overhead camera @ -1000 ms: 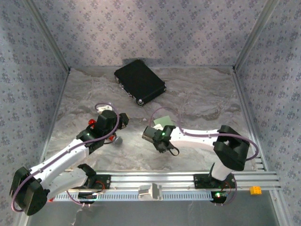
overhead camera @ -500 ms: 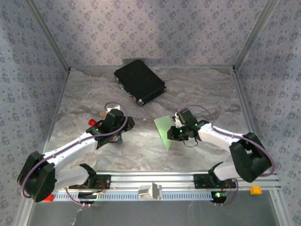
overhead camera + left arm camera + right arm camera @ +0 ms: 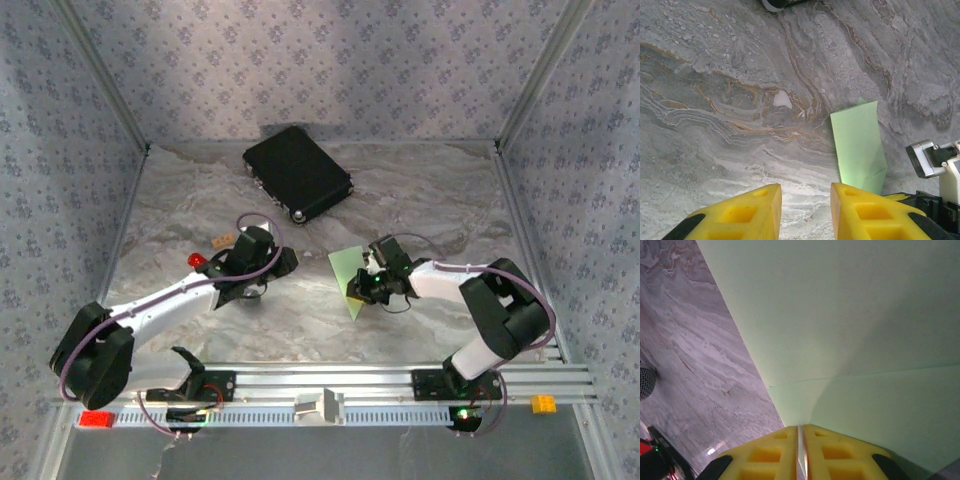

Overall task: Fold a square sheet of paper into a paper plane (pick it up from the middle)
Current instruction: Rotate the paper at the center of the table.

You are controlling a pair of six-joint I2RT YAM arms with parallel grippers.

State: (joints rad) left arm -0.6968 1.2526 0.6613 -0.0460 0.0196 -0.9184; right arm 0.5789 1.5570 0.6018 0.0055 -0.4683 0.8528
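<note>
Starting at the left, I am watching the left gripper (image 3: 288, 263) hovering low over the table (image 3: 180, 200). Its yellow fingers (image 3: 752, 210) are standing a modest gap apart, and nothing is sitting between them; only marbled surface is showing through the gap. Behind it, on the outer side of its arm, a red-handled tool (image 3: 197, 261) is lying partly hidden under the arm. Well beyond this gripper, toward the back wall, the black case (image 3: 297, 172) is resting on the table.

Moving right, the paper (image 3: 857, 145) is lying ahead of the left fingertips and off to their right, near them but clearly apart. From above it is sitting between the two grippers, closer to the right one.

On the right, the right gripper (image 3: 364, 289) is reaching in toward the paper from its right side. In its wrist view the two yellow fingers (image 3: 770, 450) are pressing together with barely a sliver between them, and they are pinching the paper's near edge. From there the pale green sheet is spreading up and away from the fingertips, with a crease running across it just beyond the pinch. I cannot tell whether the far end is touching the table.
</note>
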